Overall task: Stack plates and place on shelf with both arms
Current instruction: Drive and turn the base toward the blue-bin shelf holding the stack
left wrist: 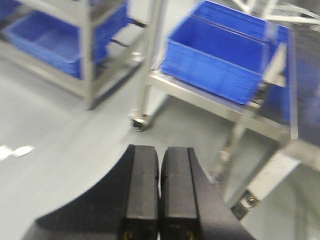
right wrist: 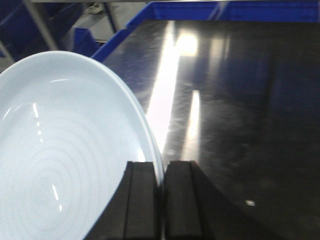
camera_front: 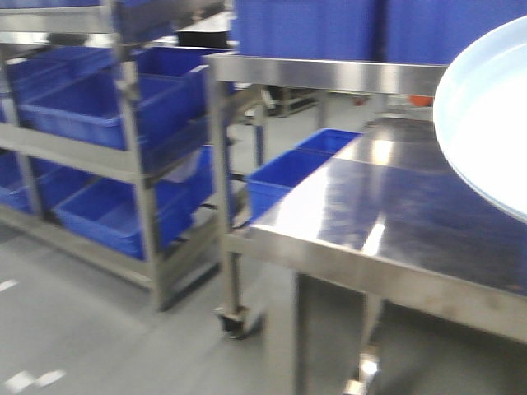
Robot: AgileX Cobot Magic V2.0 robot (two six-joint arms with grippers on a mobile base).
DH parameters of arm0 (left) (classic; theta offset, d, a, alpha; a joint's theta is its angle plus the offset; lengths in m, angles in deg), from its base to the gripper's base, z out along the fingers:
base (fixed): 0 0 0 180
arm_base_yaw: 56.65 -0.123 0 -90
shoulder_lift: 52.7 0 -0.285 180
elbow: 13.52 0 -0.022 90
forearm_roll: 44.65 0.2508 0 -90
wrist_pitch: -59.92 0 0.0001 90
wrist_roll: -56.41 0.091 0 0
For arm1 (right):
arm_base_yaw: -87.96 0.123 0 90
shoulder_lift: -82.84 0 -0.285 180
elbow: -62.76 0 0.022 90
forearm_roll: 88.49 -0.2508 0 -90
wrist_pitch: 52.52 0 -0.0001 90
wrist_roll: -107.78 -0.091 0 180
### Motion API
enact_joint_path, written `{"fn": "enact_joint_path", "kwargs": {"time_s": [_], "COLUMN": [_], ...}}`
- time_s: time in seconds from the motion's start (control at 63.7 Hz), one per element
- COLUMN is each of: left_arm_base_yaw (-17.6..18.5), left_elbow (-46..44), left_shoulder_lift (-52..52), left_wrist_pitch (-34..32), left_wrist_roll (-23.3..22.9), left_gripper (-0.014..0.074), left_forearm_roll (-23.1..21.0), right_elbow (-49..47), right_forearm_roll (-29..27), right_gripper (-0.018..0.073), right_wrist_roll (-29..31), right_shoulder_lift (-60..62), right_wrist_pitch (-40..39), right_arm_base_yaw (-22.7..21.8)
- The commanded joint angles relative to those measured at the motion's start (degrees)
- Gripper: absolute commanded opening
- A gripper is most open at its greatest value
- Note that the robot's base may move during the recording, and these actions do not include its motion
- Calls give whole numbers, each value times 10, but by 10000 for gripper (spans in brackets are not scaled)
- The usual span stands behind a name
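Note:
A pale bluish-white plate (right wrist: 60,150) with faint concentric rings fills the left of the right wrist view. My right gripper (right wrist: 161,172) is shut on its rim and holds it above a shiny steel tabletop (right wrist: 235,110). The same plate (camera_front: 486,107) shows at the right edge of the front view, raised over the table (camera_front: 362,206). I cannot tell whether one or two plates are in the grip. My left gripper (left wrist: 160,155) is shut and empty, hanging over the grey floor (left wrist: 60,165) beside the table leg.
A steel rack (camera_front: 132,156) with blue bins (camera_front: 99,107) stands at the left. A blue bin (left wrist: 220,60) sits on a low steel trolley (left wrist: 210,100) with castors (camera_front: 235,322). More blue bins (camera_front: 329,29) sit on an upper steel shelf (camera_front: 329,74).

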Motion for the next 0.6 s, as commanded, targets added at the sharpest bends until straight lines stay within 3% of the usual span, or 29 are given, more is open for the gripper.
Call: {"fn": "enact_joint_path", "kwargs": {"time_s": [0.0, 0.581], "left_arm_base_yaw": [-1, -1], "left_elbow": [-17, -17], "left_shoulder_lift": [0, 0], "left_wrist_pitch": [-46, -46], "left_wrist_roll": [-5, -5], "left_gripper": [97, 97], "left_forearm_roll": [-5, -5], "right_elbow": [-17, -17], "right_forearm_roll": [1, 1], "right_gripper": [57, 57], "right_wrist_roll": [1, 1], "right_shoulder_lift": [-3, -3], "right_wrist_pitch": [-55, -55], "right_arm_base_yaw": [-3, -3]}}
